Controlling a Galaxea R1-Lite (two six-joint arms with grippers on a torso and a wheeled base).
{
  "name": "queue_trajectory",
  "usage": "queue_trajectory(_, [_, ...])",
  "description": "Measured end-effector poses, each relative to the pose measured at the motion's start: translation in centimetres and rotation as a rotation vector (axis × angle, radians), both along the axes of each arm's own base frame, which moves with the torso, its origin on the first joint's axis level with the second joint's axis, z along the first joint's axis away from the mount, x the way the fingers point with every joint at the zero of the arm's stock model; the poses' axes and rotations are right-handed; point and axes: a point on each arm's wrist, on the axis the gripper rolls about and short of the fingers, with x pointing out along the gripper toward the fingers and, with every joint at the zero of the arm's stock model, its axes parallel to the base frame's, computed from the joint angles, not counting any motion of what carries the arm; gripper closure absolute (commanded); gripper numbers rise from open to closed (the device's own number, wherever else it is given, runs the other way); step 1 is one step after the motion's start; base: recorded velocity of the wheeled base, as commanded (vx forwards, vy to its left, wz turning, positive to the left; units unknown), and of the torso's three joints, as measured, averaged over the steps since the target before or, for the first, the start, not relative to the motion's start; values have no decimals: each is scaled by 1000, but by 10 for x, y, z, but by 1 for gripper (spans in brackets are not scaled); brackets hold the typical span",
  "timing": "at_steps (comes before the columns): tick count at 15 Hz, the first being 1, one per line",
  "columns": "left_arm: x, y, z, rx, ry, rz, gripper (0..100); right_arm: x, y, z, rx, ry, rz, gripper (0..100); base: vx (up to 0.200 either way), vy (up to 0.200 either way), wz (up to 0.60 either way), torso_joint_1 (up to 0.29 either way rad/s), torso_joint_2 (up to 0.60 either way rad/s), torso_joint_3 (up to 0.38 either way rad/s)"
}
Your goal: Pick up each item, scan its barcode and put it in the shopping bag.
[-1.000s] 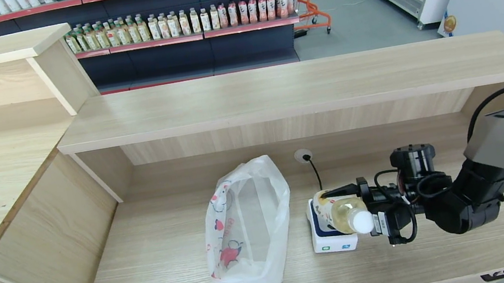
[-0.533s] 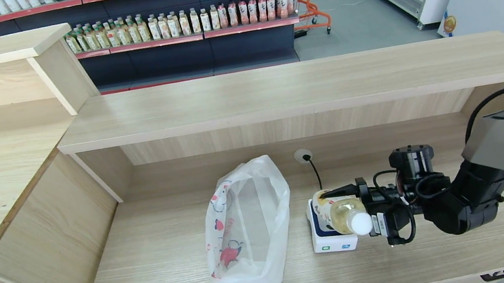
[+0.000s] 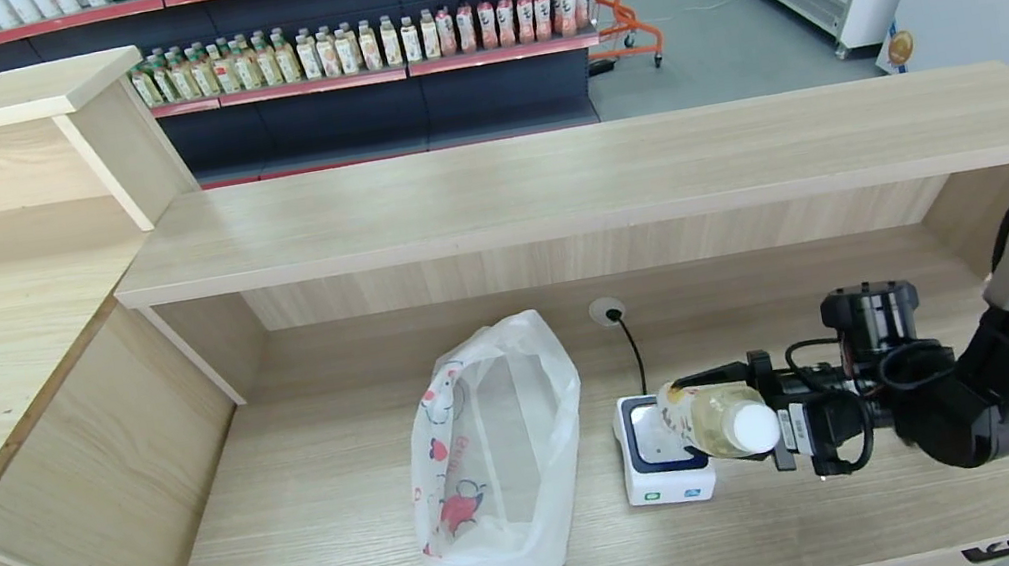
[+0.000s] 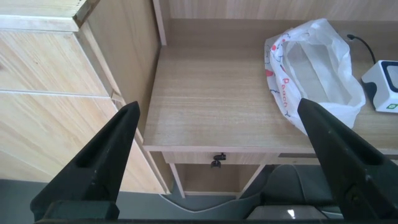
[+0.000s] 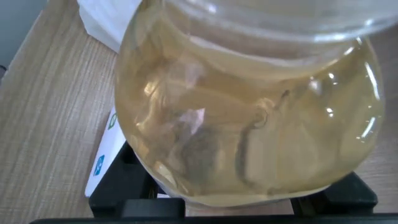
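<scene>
My right gripper (image 3: 722, 408) is shut on a clear bottle (image 3: 714, 419) of pale yellow drink with a white cap. It holds the bottle on its side just above the right part of the white barcode scanner (image 3: 663, 479) on the counter. In the right wrist view the bottle (image 5: 249, 106) is seen close up, with the scanner (image 5: 107, 163) under it. The white shopping bag (image 3: 492, 457) with red prints lies open to the scanner's left. My left gripper (image 4: 217, 155) is open, held high in front of the counter's near left edge, far from the bag (image 4: 314, 71).
A black cable (image 3: 631, 344) runs from the scanner to a socket in the counter's back. A raised wooden ledge (image 3: 609, 175) spans the back and a wooden wall (image 3: 109, 467) closes the left side. Bare counter (image 3: 335, 553) lies left of the bag.
My right arm has drawn back to the right with the bottle, by about half a bottle width. The scanner's dark window now shows. The bag has not moved.
</scene>
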Motion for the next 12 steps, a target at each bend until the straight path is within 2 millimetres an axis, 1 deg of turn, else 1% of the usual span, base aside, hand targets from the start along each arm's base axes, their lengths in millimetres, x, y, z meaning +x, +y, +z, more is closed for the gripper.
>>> queue_trajectory(2, [0, 0, 0, 0, 0, 0, 0, -14, -8, 19, 32, 59, -32, 100, 0, 0, 0, 0, 0, 0])
queue_trajectory(4, [0, 0, 0, 0, 0, 0, 0, -39, -18, 38, 80, 183, -82, 100, 0, 0, 0, 0, 0, 0])
queue_trajectory(6, [0, 0, 0, 0, 0, 0, 0, -69, -30, 58, 166, 390, -152, 100, 0, 0, 0, 0, 0, 0])
queue_trajectory(8, [0, 0, 0, 0, 0, 0, 0, -96, -39, 82, 309, 682, -276, 100, 0, 0, 0, 0, 0, 0])
queue_trajectory(10, [0, 0, 0, 0, 0, 0, 0, -107, -38, 102, 464, 864, -460, 100, 0, 0, 0, 0, 0, 0])
queue_trajectory(12, [0, 0, 0, 0, 0, 0, 0, -106, -29, 122, 618, 950, -588, 100, 0, 0, 0, 0, 0, 0])
